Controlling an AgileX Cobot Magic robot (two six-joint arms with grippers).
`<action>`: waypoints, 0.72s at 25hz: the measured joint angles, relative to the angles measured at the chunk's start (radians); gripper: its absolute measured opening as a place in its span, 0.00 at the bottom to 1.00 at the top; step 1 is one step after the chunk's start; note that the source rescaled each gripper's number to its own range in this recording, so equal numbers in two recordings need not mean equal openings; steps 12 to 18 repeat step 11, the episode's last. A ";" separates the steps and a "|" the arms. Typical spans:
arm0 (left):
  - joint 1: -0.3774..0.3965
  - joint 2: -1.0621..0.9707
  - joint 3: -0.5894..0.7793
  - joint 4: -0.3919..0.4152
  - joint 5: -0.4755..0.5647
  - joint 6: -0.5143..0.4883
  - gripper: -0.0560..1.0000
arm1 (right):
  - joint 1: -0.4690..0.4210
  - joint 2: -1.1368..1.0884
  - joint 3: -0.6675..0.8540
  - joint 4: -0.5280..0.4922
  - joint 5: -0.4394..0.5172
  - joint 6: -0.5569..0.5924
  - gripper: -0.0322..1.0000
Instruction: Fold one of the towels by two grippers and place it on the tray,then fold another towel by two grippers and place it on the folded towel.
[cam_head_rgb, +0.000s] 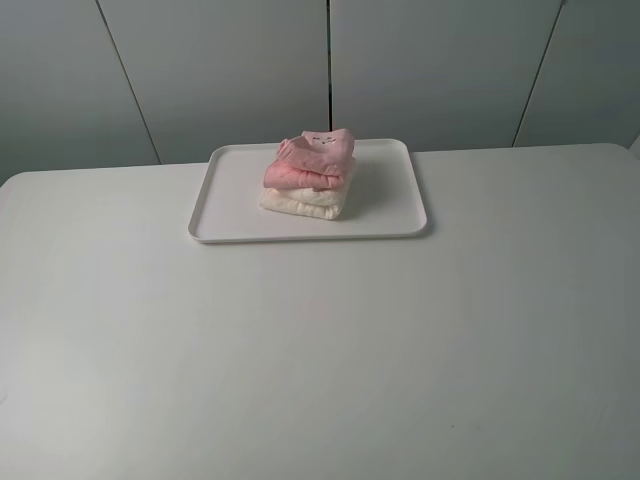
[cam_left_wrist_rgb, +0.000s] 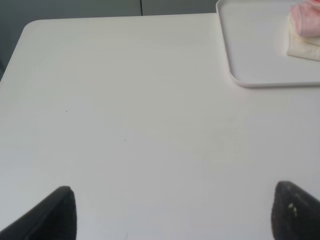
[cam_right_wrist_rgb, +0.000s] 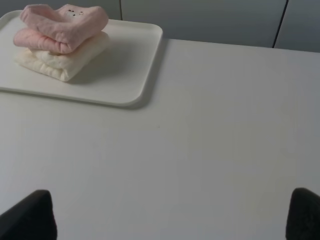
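While the pink towel (cam_head_rgb: 312, 160) is lying folded on top of the cream towel (cam_head_rgb: 304, 202), the pair is sitting as a small stack toward the far side of the tray (cam_head_rgb: 396, 222), itself resting at the far edge of the desk (cam_head_rgb: 320, 350). Both towels look placed, so the task seems to be finishing. The left tool (cam_left_wrist_rgb: 172, 212) and the right tool (cam_right_wrist_rgb: 170, 215) are hanging wide apart and empty above bare desk, well clear of the tray. Doing this last step well likely means keeping both tools away from the stack, since the pink top layer is sitting slightly askew and a brush could topple it.
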 joint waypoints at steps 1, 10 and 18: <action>0.000 0.000 0.000 0.000 0.000 0.000 1.00 | 0.000 0.000 0.000 0.000 0.000 0.000 1.00; 0.000 0.000 0.000 0.000 0.000 -0.002 1.00 | 0.000 0.000 0.000 0.000 0.000 0.000 1.00; 0.000 0.000 0.000 0.000 0.000 -0.002 1.00 | 0.000 0.000 0.000 0.000 0.000 0.000 1.00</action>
